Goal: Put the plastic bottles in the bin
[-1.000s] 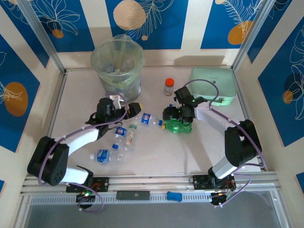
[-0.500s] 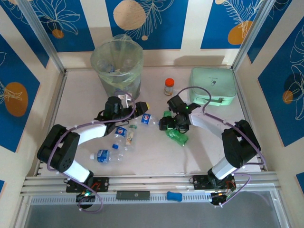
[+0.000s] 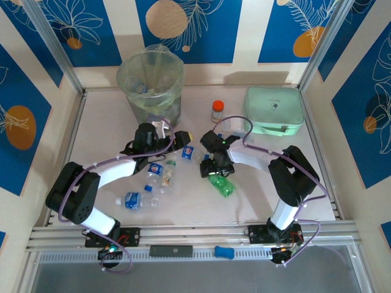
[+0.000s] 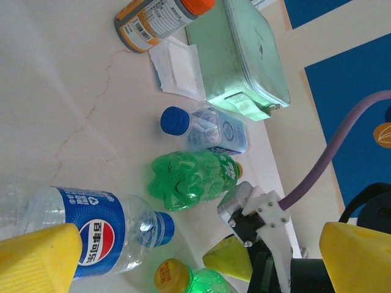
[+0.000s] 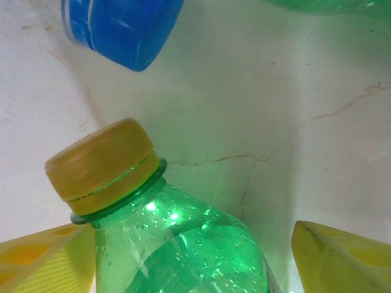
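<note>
The right gripper (image 5: 194, 235) stands with its jaws apart on either side of a yellow-capped green bottle (image 5: 183, 250), a gap showing on one side, in front of the bin (image 3: 146, 101) and to its right. The left gripper (image 3: 177, 139) is spread wide just in front of the bin, a blue-labelled bottle (image 4: 98, 232) beside one finger. More clear bottles (image 3: 153, 177) lie farther from the bin, toward the arm bases.

Left pincer (image 4: 195, 262) wide agape; right pincer (image 5: 192, 262) narrower, fingers (image 5: 342, 256) apart.
</note>
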{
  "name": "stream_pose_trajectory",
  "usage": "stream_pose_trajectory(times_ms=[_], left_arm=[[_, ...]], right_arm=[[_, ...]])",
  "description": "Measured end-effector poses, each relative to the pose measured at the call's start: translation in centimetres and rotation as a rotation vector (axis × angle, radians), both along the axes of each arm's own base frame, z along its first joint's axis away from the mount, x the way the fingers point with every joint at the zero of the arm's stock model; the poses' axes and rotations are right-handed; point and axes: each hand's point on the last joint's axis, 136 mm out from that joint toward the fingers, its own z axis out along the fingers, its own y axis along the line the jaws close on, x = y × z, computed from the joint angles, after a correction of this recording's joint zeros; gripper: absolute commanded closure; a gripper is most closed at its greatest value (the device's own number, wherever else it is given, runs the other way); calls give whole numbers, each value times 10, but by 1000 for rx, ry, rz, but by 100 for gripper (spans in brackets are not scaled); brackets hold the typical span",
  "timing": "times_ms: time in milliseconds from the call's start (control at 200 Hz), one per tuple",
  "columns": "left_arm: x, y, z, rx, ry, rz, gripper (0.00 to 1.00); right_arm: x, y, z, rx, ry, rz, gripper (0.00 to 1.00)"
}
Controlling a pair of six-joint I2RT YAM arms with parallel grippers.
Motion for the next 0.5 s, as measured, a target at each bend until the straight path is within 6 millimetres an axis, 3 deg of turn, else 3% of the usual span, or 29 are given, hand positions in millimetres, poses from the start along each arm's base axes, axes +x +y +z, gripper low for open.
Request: stream_pose_trajectory(times_ms=[500], left_arm=[[-5, 6, -9, 106, 0, 16, 1]], right_arm=[[-5, -1, -16, -64, 33, 18, 32]])
